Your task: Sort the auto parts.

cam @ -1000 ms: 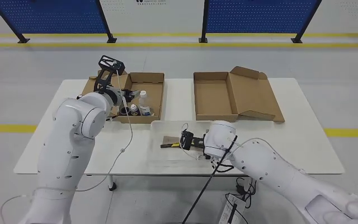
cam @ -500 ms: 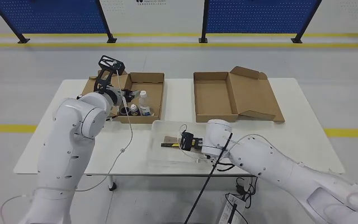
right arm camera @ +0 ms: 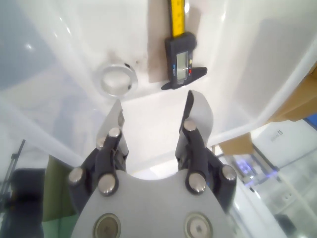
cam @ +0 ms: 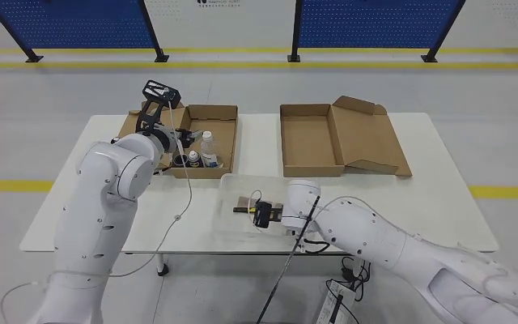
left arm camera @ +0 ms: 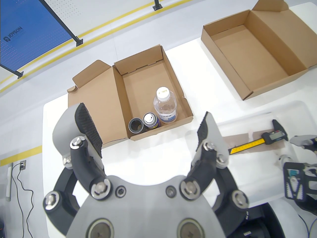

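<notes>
In the clear bin [right arm camera: 284,92]: caliper [right arm camera: 182,61]. Just short of its black head, right gripper [right arm camera: 153,99], fingers apart. Likely the reach-in step; calls next for easing over to the metal ring beside the caliper and clamping it. Left gripper [left arm camera: 144,111] above the table [cam: 453,194], fingers apart.

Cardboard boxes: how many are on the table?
2. One cardboard box, on the left, holds a bottle; the other box lies open to its right.

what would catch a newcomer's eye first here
The yellow-scaled digital caliper lying in the clear bin at the front of the table, with the right gripper open just short of its display end. Next, the left cardboard box, holding a water bottle and two cans, below the open left gripper.
</notes>
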Robot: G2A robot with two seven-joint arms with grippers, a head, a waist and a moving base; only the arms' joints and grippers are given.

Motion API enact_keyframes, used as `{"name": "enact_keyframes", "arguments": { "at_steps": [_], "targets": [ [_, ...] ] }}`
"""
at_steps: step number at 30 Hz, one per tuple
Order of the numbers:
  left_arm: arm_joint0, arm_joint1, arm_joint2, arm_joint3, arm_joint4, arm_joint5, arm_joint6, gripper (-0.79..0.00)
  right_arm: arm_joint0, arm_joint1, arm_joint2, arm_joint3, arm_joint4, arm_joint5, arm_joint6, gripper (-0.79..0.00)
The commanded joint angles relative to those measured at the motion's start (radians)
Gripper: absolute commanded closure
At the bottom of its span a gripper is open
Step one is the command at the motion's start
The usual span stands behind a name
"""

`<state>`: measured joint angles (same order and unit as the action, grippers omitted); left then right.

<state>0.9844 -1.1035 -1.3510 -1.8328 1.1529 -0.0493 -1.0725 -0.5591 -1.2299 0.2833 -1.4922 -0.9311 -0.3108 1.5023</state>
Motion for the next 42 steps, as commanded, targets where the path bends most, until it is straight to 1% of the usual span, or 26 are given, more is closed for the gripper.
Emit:
{"name": "enact_keyframes", "arguments": {
  "at_steps": [1,2,4,6,8,9,12,14,19,25,26,28,30,31,40,42],
  "targets": [
    [0.000,0.000,0.000,0.000,0.000,0.000,0.000,-0.785,-0.003,-0.004,0.003,0.003,0.006,-0.003,-0.002,-0.385],
    [0.000,0.000,0.000,0.000,0.000,0.000,0.000,-0.785,-0.006,-0.006,0.008,0.005,0.016,-0.005,-0.007,-0.385],
    [0.000,0.000,0.000,0.000,0.000,0.000,0.000,-0.785,-0.009,-0.008,0.013,0.010,0.024,-0.011,-0.009,-0.428],
    [0.000,0.000,0.000,0.000,0.000,0.000,0.000,-0.785,-0.016,-0.010,0.019,0.019,0.037,-0.019,-0.018,-0.400],
    [0.000,0.000,0.000,0.000,0.000,0.000,0.000,-0.785,-0.020,-0.012,0.023,0.029,0.041,-0.022,-0.025,-0.406],
    [0.000,0.000,0.000,0.000,0.000,0.000,0.000,-0.785,-0.024,-0.013,0.027,0.034,0.049,-0.025,-0.033,-0.388],
    [0.000,0.000,0.000,0.000,0.000,0.000,0.000,-0.785,-0.028,-0.017,0.031,0.049,0.048,-0.035,-0.044,-0.385],
    [0.000,0.000,0.000,0.000,0.000,0.000,0.000,-0.785,-0.032,-0.019,0.033,0.053,0.051,-0.037,-0.051,-0.363],
    [0.000,0.000,0.000,0.000,0.000,0.000,0.000,-0.785,-0.047,-0.026,0.039,0.065,0.065,-0.046,-0.069,-0.366],
    [0.000,0.000,0.000,0.000,0.000,0.000,0.000,-0.785,-0.062,-0.031,0.049,0.083,0.071,-0.050,-0.089,-0.351],
    [0.000,0.000,0.000,0.000,0.000,0.000,0.000,-0.785,-0.064,-0.031,0.051,0.085,0.075,-0.055,-0.095,-0.323],
    [0.000,0.000,0.000,0.000,0.000,0.000,0.000,-0.785,-0.072,-0.032,0.054,0.088,0.080,-0.063,-0.105,-0.302],
    [0.000,0.000,0.000,0.000,0.000,0.000,0.000,-0.785,-0.077,-0.033,0.057,0.090,0.080,-0.066,-0.109,-0.299],
    [0.000,0.000,0.000,0.000,0.000,0.000,0.000,-0.785,-0.080,-0.033,0.057,0.091,0.080,-0.066,-0.111,-0.277],
    [0.000,0.000,0.000,0.000,0.000,0.000,0.000,-0.785,-0.097,-0.038,0.067,0.109,0.081,-0.078,-0.127,-0.277],
    [0.000,0.000,0.000,0.000,0.000,0.000,0.000,-0.785,-0.100,-0.040,0.072,0.117,0.087,-0.081,-0.141,-0.262]
  ]
}}
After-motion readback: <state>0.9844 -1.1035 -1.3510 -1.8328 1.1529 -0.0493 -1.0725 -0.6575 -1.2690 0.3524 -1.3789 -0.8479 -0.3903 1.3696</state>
